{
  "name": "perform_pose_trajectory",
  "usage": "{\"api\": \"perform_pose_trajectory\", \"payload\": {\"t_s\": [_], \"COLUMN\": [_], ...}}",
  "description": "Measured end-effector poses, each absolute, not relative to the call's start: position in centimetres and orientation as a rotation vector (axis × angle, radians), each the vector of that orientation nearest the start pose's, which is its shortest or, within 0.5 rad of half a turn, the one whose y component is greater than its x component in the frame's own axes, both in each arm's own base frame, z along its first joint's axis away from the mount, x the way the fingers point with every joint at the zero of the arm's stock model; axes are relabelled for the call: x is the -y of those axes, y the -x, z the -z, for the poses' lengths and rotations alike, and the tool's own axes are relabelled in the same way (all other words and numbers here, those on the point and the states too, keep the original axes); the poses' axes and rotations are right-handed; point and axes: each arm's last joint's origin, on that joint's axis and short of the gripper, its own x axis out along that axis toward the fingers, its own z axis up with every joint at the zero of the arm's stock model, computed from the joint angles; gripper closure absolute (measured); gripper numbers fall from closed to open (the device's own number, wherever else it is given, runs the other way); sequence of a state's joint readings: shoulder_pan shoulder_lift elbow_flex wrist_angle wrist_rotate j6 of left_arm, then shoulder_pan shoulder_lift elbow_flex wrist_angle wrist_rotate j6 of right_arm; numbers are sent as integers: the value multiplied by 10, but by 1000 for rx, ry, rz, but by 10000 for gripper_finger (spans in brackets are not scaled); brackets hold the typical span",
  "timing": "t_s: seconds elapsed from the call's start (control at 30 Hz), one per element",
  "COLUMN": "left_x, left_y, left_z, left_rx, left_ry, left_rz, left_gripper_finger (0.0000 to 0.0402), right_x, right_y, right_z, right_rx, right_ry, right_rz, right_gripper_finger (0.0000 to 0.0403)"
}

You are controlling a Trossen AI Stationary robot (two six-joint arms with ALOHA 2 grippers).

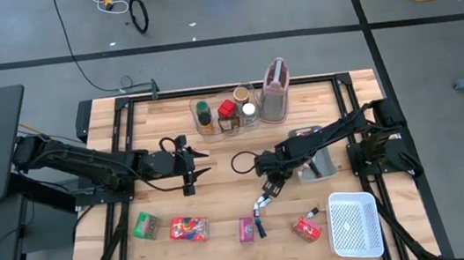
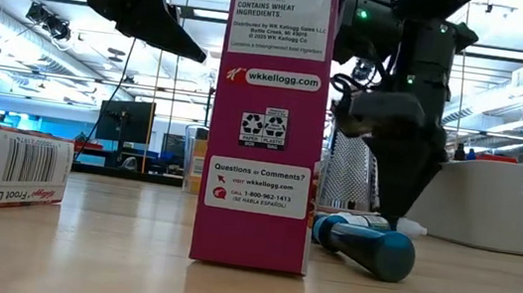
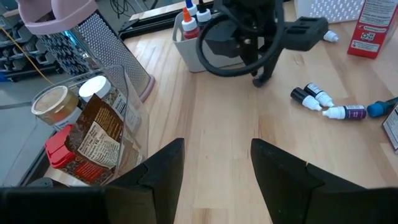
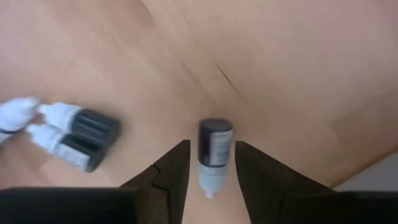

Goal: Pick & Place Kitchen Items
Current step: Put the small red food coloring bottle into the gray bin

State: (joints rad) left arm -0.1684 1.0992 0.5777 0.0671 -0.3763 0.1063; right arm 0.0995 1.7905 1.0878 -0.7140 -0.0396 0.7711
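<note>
With left gripper hovering mid-bench, jaws apart and empty, noted as waiting. Right gripper low over the bench front, jaws straddling a small bottle, not visibly clamped. Risk: round bottle rolling or squirting out on closing. Right wrist view shows the straddle; high view hides it under the arm.

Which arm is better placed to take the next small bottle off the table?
Right. The right gripper already straddles a small white-capped bottle, with two more alongside. The left gripper hangs open near the clear bin, away from them.
</note>
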Motion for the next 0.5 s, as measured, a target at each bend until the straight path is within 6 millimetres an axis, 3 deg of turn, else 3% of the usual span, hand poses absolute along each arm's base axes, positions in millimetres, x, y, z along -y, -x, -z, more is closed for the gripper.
{"api": "perform_pose_trajectory", "payload": {"t_s": [0.3, 0.5], "left_x": [28, 28], "left_y": [-226, -226], "left_z": [-227, -227], "left_rx": [-450, -450], "left_ry": [-214, -213], "left_rz": [-184, -180], "left_gripper_finger": [207, 207], "right_x": [-34, -43], "right_y": [-318, -313], "right_z": [-155, -149], "right_rx": [-1377, -1383], "right_ry": [-550, -519], "right_rz": [385, 360], "right_gripper_finger": [222, 215]}}
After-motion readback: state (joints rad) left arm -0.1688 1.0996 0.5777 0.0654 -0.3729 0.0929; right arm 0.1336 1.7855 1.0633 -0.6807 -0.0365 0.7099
